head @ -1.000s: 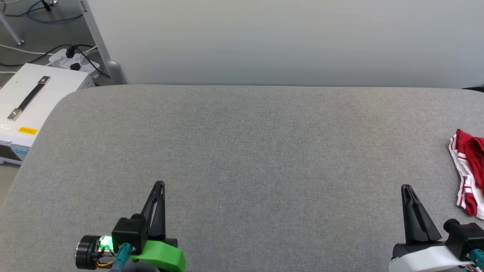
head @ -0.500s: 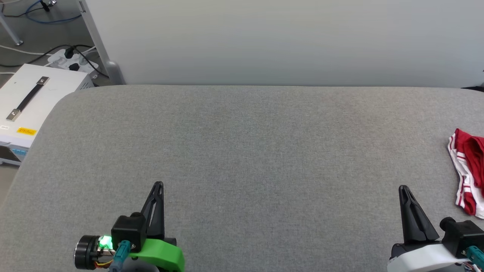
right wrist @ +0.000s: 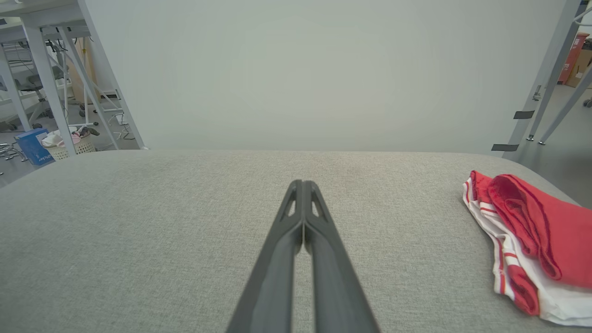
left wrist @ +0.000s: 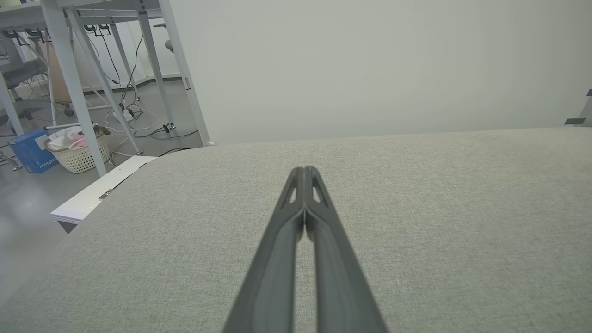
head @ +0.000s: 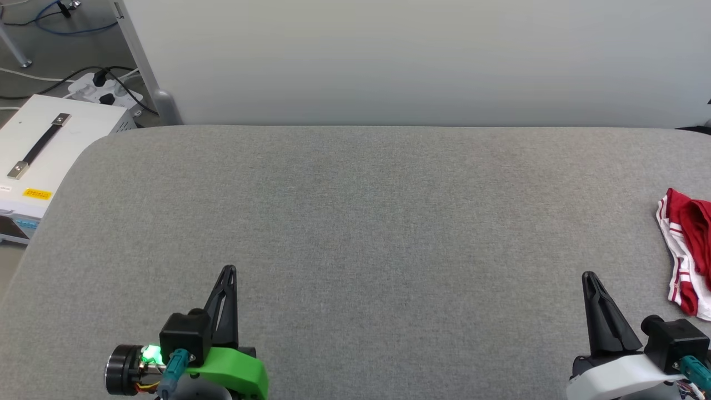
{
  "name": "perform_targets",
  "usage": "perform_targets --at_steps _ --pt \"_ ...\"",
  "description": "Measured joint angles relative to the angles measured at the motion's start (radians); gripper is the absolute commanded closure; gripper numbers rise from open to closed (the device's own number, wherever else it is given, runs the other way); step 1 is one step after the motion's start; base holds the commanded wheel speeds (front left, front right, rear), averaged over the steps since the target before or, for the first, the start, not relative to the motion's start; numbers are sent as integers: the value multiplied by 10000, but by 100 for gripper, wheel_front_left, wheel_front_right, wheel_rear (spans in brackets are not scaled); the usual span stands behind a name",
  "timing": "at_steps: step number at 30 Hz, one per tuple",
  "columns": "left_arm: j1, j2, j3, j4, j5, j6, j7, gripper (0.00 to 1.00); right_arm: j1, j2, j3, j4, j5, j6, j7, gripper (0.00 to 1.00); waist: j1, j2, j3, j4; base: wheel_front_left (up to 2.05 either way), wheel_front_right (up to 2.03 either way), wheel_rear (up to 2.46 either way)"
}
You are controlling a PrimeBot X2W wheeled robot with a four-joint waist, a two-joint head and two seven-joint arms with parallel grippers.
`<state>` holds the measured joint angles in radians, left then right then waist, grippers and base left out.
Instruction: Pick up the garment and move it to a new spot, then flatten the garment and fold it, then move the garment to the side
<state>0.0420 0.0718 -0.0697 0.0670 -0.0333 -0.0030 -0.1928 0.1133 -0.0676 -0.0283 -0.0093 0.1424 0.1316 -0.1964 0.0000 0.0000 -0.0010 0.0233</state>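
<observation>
A red garment (head: pixel 691 233) with white, red-striped trim lies in a loose, layered bundle at the right edge of a grey padded table (head: pixel 355 211). In the right wrist view the garment (right wrist: pixel 541 231) shows a rolled red fold over a white panel, rumpled, not squared off. No lettering is visible.

Nothing touches it. The right gripper (head: pixel 589 276) hovers over the table's near edge, a little inward from the bundle, with its two dark fingers pressed together and holding nothing. The right wrist view confirms this, with the right gripper (right wrist: pixel 303 183) tips meeting. The left gripper (head: pixel 229 269) hovers over the near edge toward the table's left side, well apart from the cloth. It too is closed and empty, and the left wrist view shows the left gripper (left wrist: pixel 304 170) tips together over bare grey fabric.

The scene fits two stages: a heap waiting at the side to be lifted, or a roughly folded shirt already set aside. The pictures do not settle which. In either case the cloth is soft and stacked, so a pinch could catch one layer and drag the bundle open, and it lies close enough to the table's right edge to slip off.

Beyond the table's far edge stands a pale wall panel (head: pixel 389 61).
</observation>
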Motion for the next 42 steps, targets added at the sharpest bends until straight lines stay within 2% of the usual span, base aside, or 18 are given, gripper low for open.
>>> perform_targets --at_steps 42 --pt "-35 -63 290 -247 79 0 811 100 -404 56 107 29 -610 0 880 100 0 0 5 -106 0 0 0"
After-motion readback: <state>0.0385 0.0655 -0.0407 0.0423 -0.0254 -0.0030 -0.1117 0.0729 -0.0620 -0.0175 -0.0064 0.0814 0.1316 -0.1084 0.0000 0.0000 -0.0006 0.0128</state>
